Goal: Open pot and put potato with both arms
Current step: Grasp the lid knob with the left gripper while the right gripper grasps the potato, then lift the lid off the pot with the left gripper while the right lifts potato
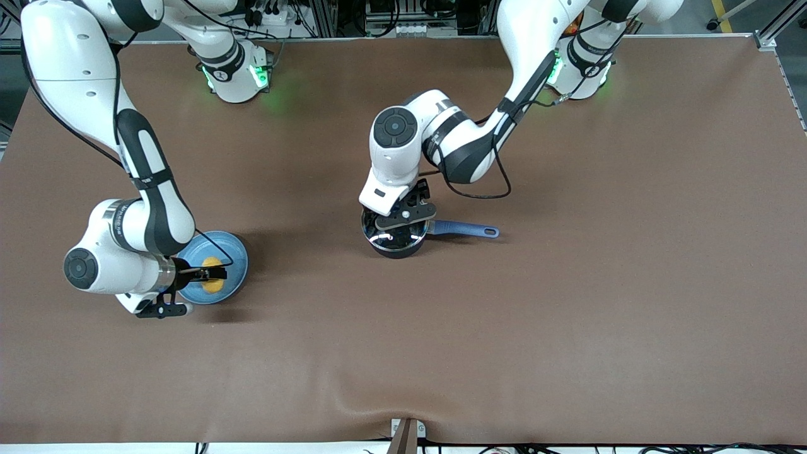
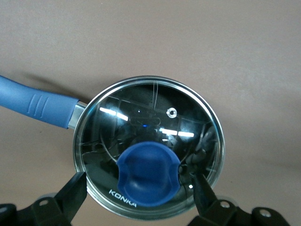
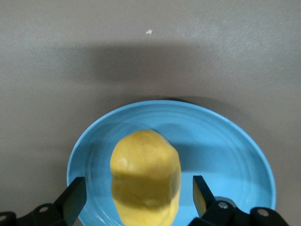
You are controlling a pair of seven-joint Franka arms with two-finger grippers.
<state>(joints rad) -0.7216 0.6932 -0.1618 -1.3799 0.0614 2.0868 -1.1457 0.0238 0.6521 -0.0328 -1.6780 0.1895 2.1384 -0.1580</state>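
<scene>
Straddling blue knob (image 2: 148, 174) with wide jaws, left gripper (image 2: 138, 193) hovered over pot (image 1: 394, 236) to lift lid (image 2: 148, 146) | right gripper (image 3: 138, 195), jaws wide, bracketed potato (image 3: 146, 176) on plate (image 3: 225, 150) for pickup

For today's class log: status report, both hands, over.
Left hand open around lid knob; pot still lidded. Right hand open around potato on plate.

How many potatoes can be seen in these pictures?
1. The potato lies on the blue plate toward the right arm's end of the table, between the open fingers of the right pincer. The pot still has its lid on; none shows through the glass.
</scene>
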